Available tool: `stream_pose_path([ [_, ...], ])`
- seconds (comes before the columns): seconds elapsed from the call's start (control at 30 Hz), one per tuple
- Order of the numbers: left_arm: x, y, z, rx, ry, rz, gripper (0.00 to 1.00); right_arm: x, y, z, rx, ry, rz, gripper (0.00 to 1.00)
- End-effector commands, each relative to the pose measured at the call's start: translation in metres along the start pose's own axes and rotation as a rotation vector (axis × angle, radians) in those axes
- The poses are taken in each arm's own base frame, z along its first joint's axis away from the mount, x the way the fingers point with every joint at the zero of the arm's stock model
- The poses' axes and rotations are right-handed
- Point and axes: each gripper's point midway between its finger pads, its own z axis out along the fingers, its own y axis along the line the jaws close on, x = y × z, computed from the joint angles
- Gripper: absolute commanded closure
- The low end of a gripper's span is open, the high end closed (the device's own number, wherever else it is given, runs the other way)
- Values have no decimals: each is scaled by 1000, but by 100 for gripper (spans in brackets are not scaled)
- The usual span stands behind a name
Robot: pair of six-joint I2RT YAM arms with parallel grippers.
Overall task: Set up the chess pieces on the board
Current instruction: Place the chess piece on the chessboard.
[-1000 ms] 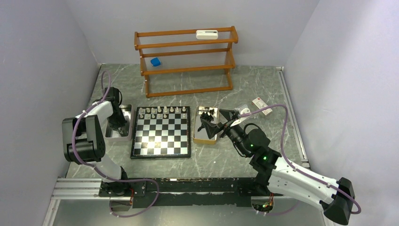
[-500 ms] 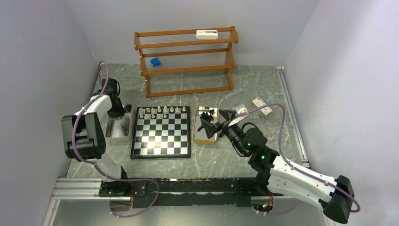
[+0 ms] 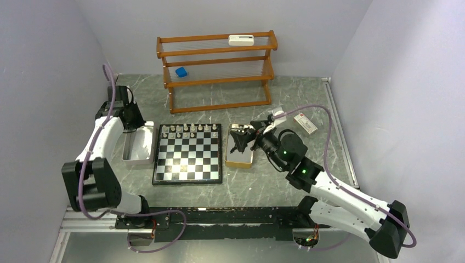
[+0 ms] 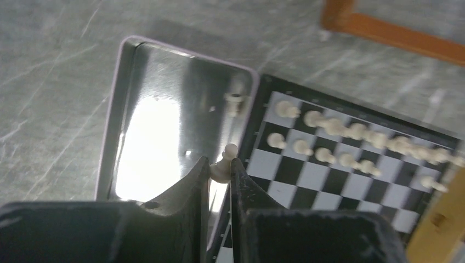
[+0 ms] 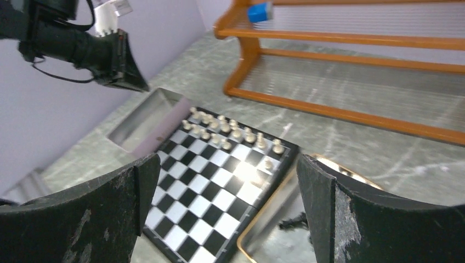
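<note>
The board (image 3: 188,153) lies in the middle of the table, with cream chess pieces (image 3: 189,130) standing in two rows along its 12 o'clock edge. A silver tray (image 3: 143,156) sits just beside it at 9 o'clock and a gold-rimmed tray (image 3: 239,164) at 3 o'clock. The left gripper (image 4: 220,163) has its jaws drawn almost together, pinching a cream pawn (image 4: 230,149) by its base. In the left wrist view the pawn shows over the seam where the silver tray meets the board's 9 o'clock rim. The right gripper (image 5: 227,164) hangs over the gold-rimmed tray with its fingers (image 5: 109,219) spread wide and nothing between them; black pieces (image 5: 293,222) lie in that tray below
</note>
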Motion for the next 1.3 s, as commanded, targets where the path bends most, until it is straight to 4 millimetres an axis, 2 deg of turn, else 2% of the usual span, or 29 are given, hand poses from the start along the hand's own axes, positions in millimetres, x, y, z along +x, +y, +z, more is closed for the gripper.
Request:
stream_pose_path([
  [0.0, -20, -51, -39, 266, -87, 49, 89, -12, 33, 12, -142, 60, 165, 0],
  [0.07, -15, -69, -51, 345, -92, 80, 89, -11, 42, 22, -183, 105, 221, 1],
  [0.17, 4, -98, -60, 451, -70, 154, 89, 0, 52, 40, -244, 195, 285, 11],
  [0.27, 29, -128, -69, 554, -30, 250, 89, 5, 57, 54, -302, 267, 374, 26],
  [0.33, 41, -141, -75, 611, -24, 301, 89, 11, 60, 63, -341, 319, 435, 37],
  [0.43, 55, -159, -83, 694, -27, 366, 89, 23, 68, 75, -397, 400, 503, 50],
  [0.53, 72, -176, -90, 776, -11, 418, 89, 38, 77, 83, -456, 482, 571, 52],
  [0.67, 89, -195, -98, 816, -26, 498, 89, 57, 85, 89, -500, 599, 639, 50],
  [0.73, 95, -201, -102, 825, -41, 527, 89, 65, 87, 91, -506, 645, 666, 51],
  [0.8, 99, -206, -105, 842, -55, 548, 89, 73, 88, 93, -513, 672, 695, 59],
  [0.9, 101, -210, -109, 853, -83, 568, 89, 80, 87, 94, -503, 688, 725, 62],
  [1.13, 105, -208, -108, 852, -102, 596, 89, 97, 74, 102, -422, 712, 750, 62],
  [1.27, 107, -210, -109, 862, -103, 609, 89, 102, 75, 105, -423, 728, 772, 62],
])
